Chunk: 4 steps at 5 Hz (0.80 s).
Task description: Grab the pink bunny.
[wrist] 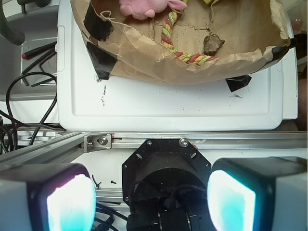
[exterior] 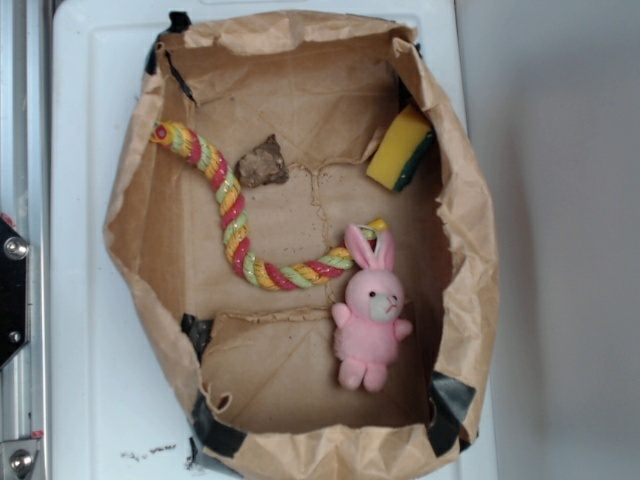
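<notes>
Well apart: pink bunny [wrist: 144, 7], open pincer [wrist: 151, 199]

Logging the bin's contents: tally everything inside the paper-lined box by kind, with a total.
Plush toy: 1, pink bunny
Rope toy: 1, multicoloured rope
Sponge: 1, yellow and green
Brown lump: 1
Total: 4

Exterior view: overhead, straight down into paper-lined bin [exterior: 470, 220]. Wrist view: high up, looking down between fingers, bin at top of picture, well apart. Both share pink bunny [exterior: 370, 312], rope toy [exterior: 232, 215].
</notes>
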Tool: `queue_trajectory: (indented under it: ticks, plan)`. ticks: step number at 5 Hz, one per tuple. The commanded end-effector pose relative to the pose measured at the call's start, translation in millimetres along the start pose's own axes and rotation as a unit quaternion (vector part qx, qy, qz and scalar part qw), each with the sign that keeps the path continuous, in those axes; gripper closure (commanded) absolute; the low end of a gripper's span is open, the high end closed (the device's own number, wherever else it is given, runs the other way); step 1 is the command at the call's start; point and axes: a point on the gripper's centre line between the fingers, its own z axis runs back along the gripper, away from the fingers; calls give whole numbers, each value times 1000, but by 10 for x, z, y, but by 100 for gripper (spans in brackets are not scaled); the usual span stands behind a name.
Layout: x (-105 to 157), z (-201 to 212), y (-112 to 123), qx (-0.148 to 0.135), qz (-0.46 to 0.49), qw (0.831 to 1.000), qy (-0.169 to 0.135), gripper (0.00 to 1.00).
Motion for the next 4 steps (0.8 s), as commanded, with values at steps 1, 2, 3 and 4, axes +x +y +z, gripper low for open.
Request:
queue_trajectory:
  ticks: [1,2,3,4]
  plan:
    - [0,0,0,0,0,1000,0,0]
    - [489,-128,-46,-6,43,999,-13,0]
    - [970,-336,-42,16,87,996,-18,0]
    - [1319,-606,42,17,154,988,-25,0]
